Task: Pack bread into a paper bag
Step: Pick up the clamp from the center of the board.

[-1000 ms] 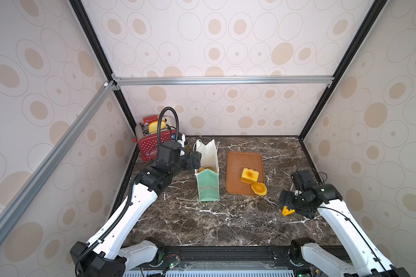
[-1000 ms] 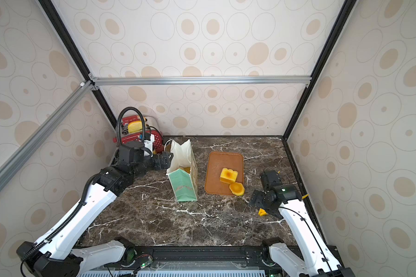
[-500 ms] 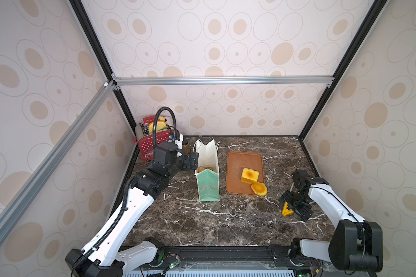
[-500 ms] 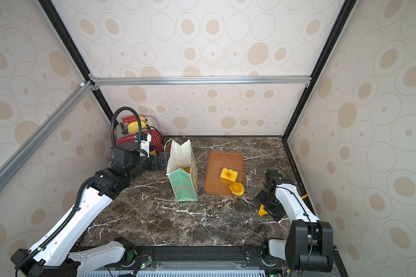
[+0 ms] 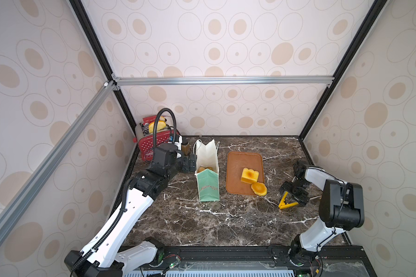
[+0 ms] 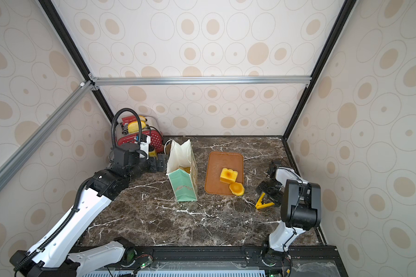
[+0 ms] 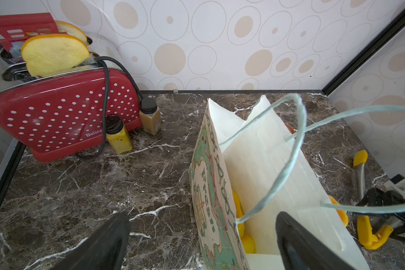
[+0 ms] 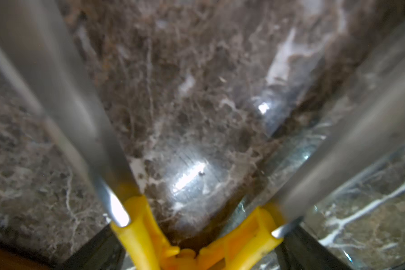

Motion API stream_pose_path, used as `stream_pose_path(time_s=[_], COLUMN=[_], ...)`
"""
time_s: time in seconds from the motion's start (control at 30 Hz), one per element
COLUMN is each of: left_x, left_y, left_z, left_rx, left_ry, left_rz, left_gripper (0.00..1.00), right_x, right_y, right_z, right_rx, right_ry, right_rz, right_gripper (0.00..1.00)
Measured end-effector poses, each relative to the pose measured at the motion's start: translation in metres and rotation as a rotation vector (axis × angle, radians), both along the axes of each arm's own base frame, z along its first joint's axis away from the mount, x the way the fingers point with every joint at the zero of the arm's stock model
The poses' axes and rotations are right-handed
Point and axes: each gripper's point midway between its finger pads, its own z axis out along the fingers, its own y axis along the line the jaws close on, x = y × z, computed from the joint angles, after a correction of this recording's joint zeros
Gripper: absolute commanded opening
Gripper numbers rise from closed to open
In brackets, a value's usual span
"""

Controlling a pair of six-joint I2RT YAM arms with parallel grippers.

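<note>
The mint-green paper bag stands open, with golden bread inside. A square loaf and a round tart bun lie on the brown tray. My left gripper is open just left of the bag's rim; the printed wall shows between its fingers. My right gripper is low over the table, its fingers pressed on both arms of the tongs beside their yellow hinge.
A red toaster with pale slices stands at the back left corner. Two small jars sit in front of it. Walls close in the marble table on three sides.
My right arm has moved its elbow toward the back while its gripper stayed on the tongs and narrowed a little. The left arm has barely shifted.
</note>
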Motion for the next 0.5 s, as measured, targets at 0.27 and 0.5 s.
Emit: stream_pose_path(time_s=[0.27, 0.5], left_x=[0.0, 0.001], left_y=[0.001, 0.0], left_z=[0.0, -0.002], left_rx=[0.003, 0.003], left_ry=[0.001, 0.006], left_rz=[0.005, 0.0], left_gripper=[0.99, 0.99], right_x=[0.018, 0.039], right_y=[0.007, 0.018], right_z=[-0.001, 0.006], right_rx=[0.049, 0.052], right_ry=[-0.014, -0.055], right_rz=[0.17, 0.393], right_gripper=[0.64, 0.65])
